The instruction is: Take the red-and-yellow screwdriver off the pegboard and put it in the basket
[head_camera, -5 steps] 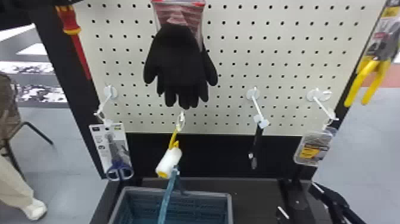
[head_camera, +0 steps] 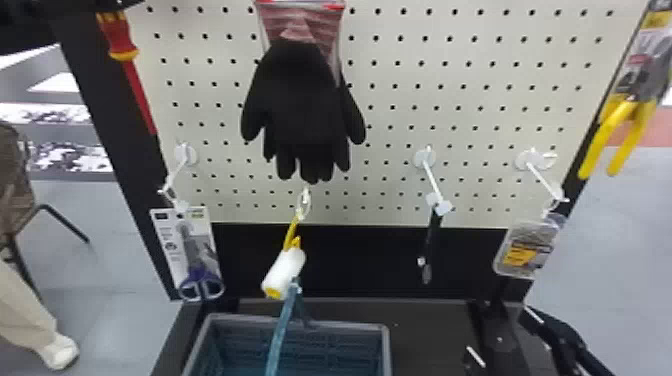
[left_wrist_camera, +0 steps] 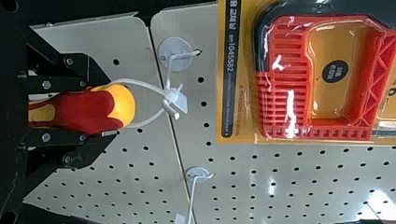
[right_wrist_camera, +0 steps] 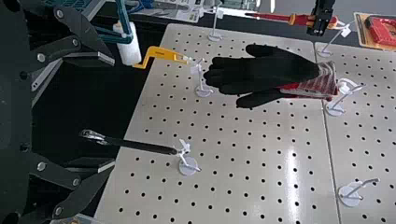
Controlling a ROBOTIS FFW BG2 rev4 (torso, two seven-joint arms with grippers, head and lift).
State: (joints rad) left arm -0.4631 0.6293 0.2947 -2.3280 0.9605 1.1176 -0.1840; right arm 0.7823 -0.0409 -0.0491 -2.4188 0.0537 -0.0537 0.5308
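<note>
At the head view's ten o'clock, the screwdriver (head_camera: pixel 119 37) is clamped by the left gripper (left_wrist_camera: pixel 95 111); unhooking seems in hand, its loop (left_wrist_camera: pixel 135 81) to be eased free before the basket (head_camera: pixel 350 327), seven o'clock, is approached. At five, the right gripper (right_wrist_camera: pixel 113 112) is spread wide.

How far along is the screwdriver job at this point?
The grasp looks done: the left gripper is closed on the handle of the screwdriver. It is in hand but seemingly not free, since its pale loop appears to hang around the hook. Left to do: clear the hook, carry it to the basket and release it.
</note>
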